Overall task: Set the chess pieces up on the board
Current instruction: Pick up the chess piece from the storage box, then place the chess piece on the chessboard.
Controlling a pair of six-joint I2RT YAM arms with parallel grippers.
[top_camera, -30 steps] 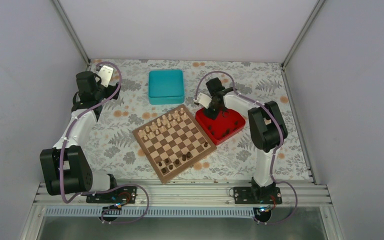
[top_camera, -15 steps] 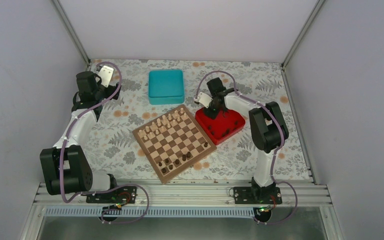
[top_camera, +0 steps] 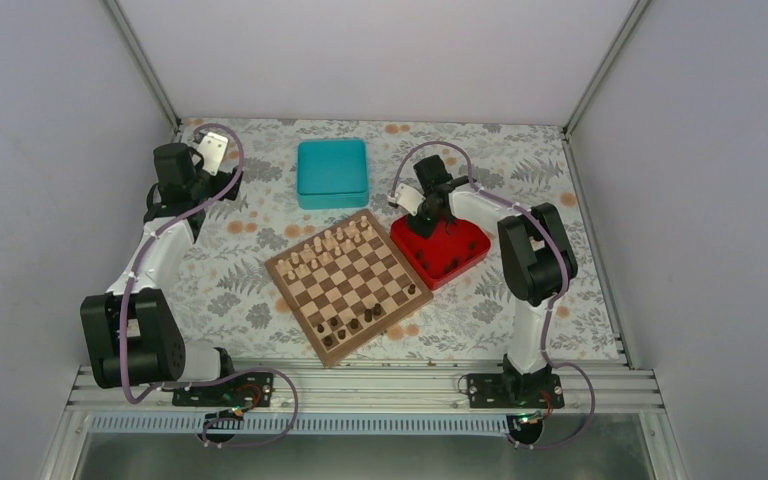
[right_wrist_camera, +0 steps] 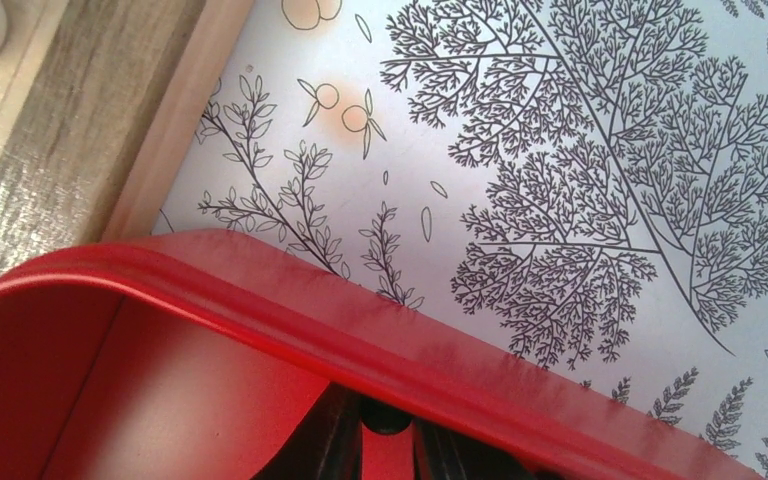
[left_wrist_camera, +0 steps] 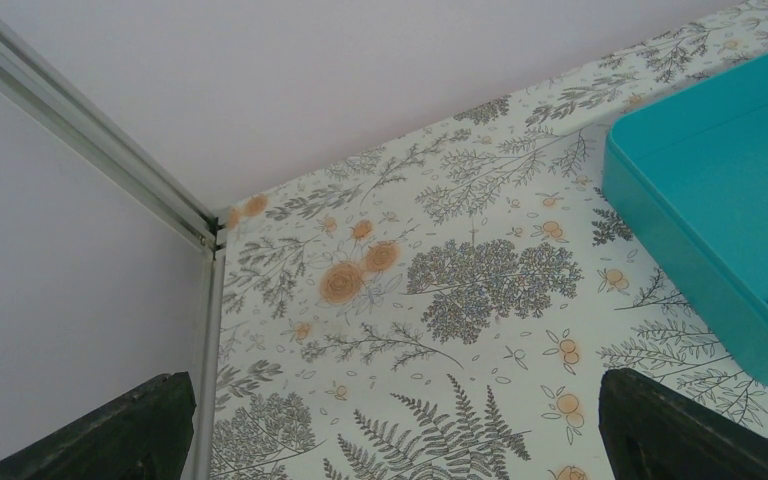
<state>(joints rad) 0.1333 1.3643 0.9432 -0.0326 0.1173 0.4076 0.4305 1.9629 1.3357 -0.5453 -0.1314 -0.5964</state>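
The right arm arches over the table, wrist tipped down, so the right gripper dips inside the red tray. Its fingers sit close together with something dark between them, but the tray rim hides whether they clamp it. The left arm is folded near the teal box, and the left gripper is spread wide and empty. Dark chess pieces stand along the near edge of the board.
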